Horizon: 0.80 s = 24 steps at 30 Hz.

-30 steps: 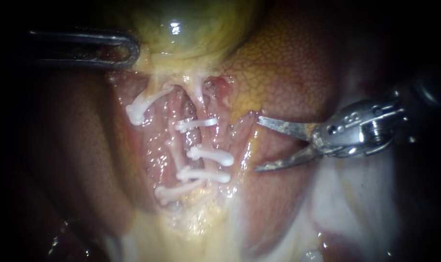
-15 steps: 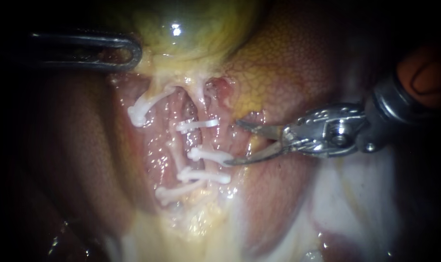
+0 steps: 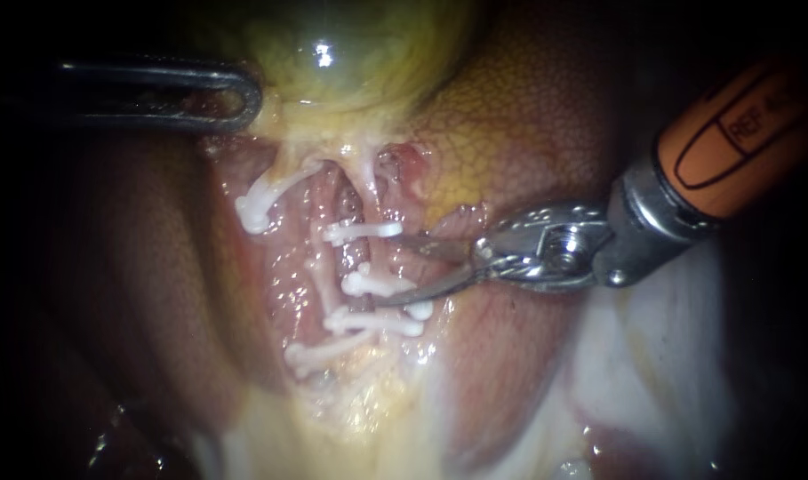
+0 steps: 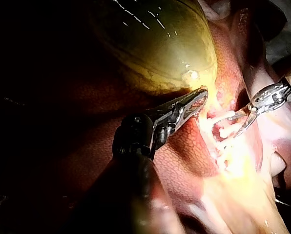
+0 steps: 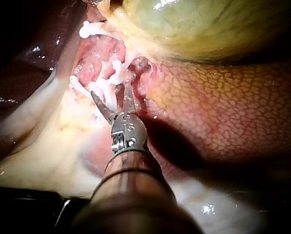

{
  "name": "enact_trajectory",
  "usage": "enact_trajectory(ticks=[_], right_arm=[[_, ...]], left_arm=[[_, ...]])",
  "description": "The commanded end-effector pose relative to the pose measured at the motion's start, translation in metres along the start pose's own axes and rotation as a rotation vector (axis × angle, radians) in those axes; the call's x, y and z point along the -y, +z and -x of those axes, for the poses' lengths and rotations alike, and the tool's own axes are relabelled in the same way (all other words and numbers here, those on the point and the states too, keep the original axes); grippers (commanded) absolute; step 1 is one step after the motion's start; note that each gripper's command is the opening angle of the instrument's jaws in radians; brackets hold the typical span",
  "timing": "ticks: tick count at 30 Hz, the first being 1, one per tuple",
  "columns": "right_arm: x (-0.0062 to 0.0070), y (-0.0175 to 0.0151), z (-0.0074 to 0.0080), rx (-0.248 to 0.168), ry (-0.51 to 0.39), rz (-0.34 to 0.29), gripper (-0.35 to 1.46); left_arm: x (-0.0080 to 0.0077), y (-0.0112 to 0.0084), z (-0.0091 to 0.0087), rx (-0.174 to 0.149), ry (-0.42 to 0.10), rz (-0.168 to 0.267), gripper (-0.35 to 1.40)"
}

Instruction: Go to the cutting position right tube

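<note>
Right instrument [image 3: 385,269] reaches in from the frame's right to mid-frame.
Its blades gape around the right tube [image 3: 369,256] between white clips [image 3: 361,230]; left instrument [image 3: 241,95], upper left, clamps the gallbladder [image 3: 332,53].

Yellow-green gallbladder [image 3: 350,62], liver [image 3: 528,133] red-brown with fine netted mottling, white clips [image 3: 368,320]

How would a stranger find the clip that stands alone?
Start at the yellow-green gallbladder. Below it lie five white clips. The lone clip lies up and left of the stacked four, slanted, with a knob at its lower end.
</note>
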<state>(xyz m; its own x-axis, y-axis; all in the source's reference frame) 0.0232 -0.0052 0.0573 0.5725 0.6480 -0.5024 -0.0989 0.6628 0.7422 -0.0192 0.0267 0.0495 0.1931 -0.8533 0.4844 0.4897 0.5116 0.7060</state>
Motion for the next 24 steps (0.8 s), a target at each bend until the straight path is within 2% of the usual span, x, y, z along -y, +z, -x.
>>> enact_trajectory(ticks=[1,11,14,20,24], right_arm=[[-0.0003,0.0001,0.0000,-0.023,-0.015,-0.022,1.15],[-0.0033,0.0005,-0.0003,-0.194,-0.103,-0.233,0.99],[-0.0039,0.0011,-0.0007,-0.232,-0.133,-0.293,0.97],[-0.0039,0.0026,-0.0017,-0.240,-0.182,-0.390,0.89],[-0.0037,0.0034,-0.0021,-0.243,-0.206,-0.428,0.84]], left_arm=[[0.0000,0.0000,0.0000,0.000,0.000,0.000,-0.35],[0.0001,0.0000,0.0000,0.000,0.000,0.001,-0.35],[0.0001,0.0000,0.0000,0.000,0.000,0.001,-0.35],[0.0001,0.0000,0.0000,0.000,0.000,0.001,-0.35],[0.0002,0.0001,0.0000,0.000,0.000,0.001,-0.35]])
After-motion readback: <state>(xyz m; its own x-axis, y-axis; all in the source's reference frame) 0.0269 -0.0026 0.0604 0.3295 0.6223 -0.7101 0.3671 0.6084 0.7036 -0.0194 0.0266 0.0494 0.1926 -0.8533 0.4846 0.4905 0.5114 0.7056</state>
